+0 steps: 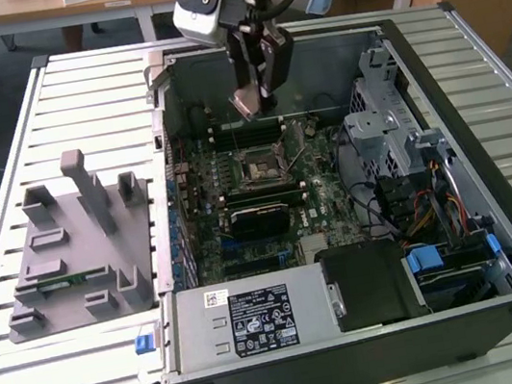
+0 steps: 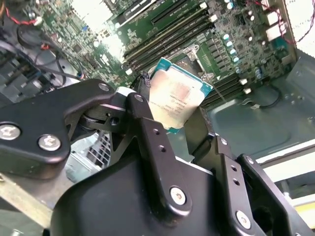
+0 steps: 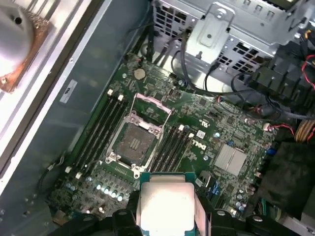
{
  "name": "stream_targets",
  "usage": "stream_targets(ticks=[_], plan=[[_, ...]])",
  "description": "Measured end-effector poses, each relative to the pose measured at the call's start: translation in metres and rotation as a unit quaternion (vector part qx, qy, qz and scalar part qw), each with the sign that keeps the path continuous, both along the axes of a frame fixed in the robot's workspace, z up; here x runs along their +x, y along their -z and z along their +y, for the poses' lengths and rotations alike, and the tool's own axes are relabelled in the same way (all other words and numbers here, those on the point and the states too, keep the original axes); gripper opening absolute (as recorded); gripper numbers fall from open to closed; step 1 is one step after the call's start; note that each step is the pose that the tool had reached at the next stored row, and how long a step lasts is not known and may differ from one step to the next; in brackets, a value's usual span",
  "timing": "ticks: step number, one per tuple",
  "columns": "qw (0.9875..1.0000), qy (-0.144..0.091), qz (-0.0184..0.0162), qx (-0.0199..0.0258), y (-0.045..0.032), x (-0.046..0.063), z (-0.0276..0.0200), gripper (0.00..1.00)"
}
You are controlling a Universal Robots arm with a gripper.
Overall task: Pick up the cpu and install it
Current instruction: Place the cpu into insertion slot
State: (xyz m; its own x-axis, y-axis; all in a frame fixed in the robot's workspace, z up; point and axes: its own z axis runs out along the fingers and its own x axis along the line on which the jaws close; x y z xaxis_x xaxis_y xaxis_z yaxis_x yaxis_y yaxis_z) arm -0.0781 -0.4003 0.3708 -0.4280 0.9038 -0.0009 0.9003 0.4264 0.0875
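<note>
Case point(image 1: 430, 57) lies open on a slatted table point(image 1: 62, 379), taking the middle of the frame and the exterior view's right. Metal walls rim the board point(image 1: 319, 192) on every side. Drive cage point(image 1: 377, 124) and cables point(image 1: 413, 196) crowd the exterior view's right edge. Power supply point(image 1: 247, 320) closes the lower edge. Grey fixture point(image 1: 80, 249) sits on the table at the exterior view's left, outside the case wall.

Socket point(image 1: 262, 167) sits near the frame centre, mid-board. In the first wrist view it is bare, with its lid point(image 3: 150, 101) standing raised at one end. Memory slots point(image 3: 101, 128) run close along both flanks. The space straight above the socket is open air, and the tightest neighbours are the slots and the raised lid.

Gripper point(image 1: 249, 100) hangs in the upper middle of the exterior view, well above the board. It is over the far part of the case, between the socket and the far wall.

Fingers point(image 2: 142, 118) are spread only as wide as the cpu point(image 2: 177, 96) and pinch it by two opposite edges. The cpu's silver top faces the second wrist camera, and the chip is tilted in the exterior view. In the first wrist view the cpu sits between the fingertips, apart from the socket and touching nothing on the board.
</note>
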Motion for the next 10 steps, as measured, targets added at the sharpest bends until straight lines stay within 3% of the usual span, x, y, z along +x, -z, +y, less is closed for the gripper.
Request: stream_targets(ticks=[5,10], plan=[[0.9993,0.038,0.0,0.0,0.001,0.0,0.0003,0.53],[0.9972,0.075,0.0,0.0,0.002,0.0,0.0006,0.53]])
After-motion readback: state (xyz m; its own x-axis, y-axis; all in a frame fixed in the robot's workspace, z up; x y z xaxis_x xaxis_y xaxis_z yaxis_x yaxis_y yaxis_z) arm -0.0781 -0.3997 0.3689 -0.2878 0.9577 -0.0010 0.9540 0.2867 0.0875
